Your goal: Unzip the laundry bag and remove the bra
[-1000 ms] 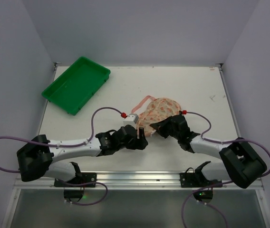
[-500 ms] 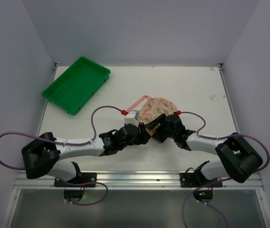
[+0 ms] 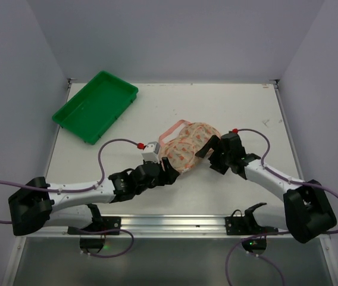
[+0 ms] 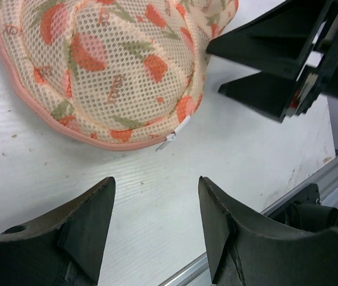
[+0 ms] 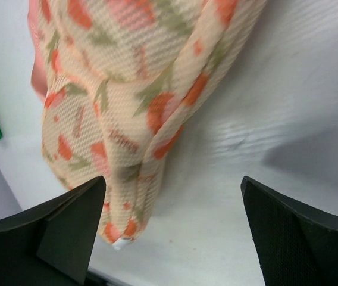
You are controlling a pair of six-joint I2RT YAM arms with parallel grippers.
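The laundry bag point(image 3: 187, 146), cream mesh with an orange and green print and pink trim, lies mid-table. In the left wrist view the laundry bag point(image 4: 109, 65) fills the top left, with a small white zipper pull point(image 4: 178, 130) on its near edge. My left gripper point(image 4: 154, 182) stands open just short of that edge, only bare table between its fingers. My right gripper point(image 5: 172, 182) is open wide, and one end of the laundry bag point(image 5: 127, 101) reaches in beside its left finger. From above, the left gripper point(image 3: 170, 173) and right gripper point(image 3: 206, 150) flank the bag. The bra is out of view.
A green plastic tray point(image 3: 95, 106) sits at the table's far left corner. A metal rail point(image 3: 175, 223) runs along the near edge of the white table point(image 3: 246, 107). Purple cables loop off both arms. The right gripper point(image 4: 276, 65) shows in the left wrist view, close to the bag.
The right gripper has opened, let go of the bag and drawn back to the right. The left gripper has barely moved. The bag has shifted slightly left.
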